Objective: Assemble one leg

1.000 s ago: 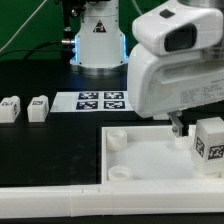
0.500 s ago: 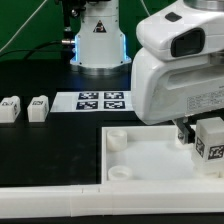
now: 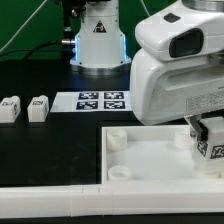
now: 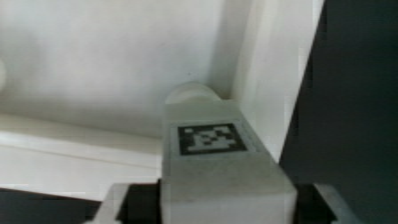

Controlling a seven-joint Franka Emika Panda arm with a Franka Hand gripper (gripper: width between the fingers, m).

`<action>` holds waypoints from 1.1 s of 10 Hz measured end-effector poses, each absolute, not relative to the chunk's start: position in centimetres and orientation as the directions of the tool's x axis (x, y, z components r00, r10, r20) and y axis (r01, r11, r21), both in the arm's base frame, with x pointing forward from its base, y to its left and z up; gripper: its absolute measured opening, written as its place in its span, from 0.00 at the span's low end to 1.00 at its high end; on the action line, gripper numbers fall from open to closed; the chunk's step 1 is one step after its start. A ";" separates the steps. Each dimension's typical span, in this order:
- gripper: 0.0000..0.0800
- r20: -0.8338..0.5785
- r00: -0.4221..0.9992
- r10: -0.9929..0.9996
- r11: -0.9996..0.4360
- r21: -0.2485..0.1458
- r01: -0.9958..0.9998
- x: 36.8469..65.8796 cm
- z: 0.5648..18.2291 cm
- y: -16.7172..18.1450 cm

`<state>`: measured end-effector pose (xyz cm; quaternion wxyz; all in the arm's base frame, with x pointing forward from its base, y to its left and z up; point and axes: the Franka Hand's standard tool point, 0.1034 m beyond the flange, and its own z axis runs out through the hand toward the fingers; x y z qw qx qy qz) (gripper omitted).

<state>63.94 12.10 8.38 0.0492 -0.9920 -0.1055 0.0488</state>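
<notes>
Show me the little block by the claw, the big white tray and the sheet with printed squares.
block (image 3: 212,147): exterior view, on its tagged front face.
tray (image 3: 150,162): exterior view, on its bare floor.
marker board (image 3: 100,100): exterior view, on its middle tags.

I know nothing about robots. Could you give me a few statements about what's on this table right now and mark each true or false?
1. The gripper is shut on a leg. True.
2. Two loose legs stand on the black table at the exterior view's left. True.
3. The marker board lies inside the tray. False: the marker board lies on the table, beyond the tray.
4. Legs already fill the tray's round sockets. False: the two sockets in view are empty.
</notes>
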 end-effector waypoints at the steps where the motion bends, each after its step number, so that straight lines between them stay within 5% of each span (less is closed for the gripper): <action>1: 0.38 -0.086 0.973 0.214 -0.973 -0.108 0.204 64.0 8.4 12.1; 4: 0.38 -0.078 0.987 0.143 -0.985 -0.107 0.134 64.1 8.3 11.9; 6: 0.38 -0.045 0.995 -0.090 -0.989 -0.112 -0.094 64.0 8.3 11.5; 9: 0.38 -0.072 0.824 -0.561 -0.805 -0.185 -0.564 63.7 8.3 10.8; 11: 0.38 -0.097 0.733 -0.673 -0.716 -0.163 -0.679 63.5 8.2 10.8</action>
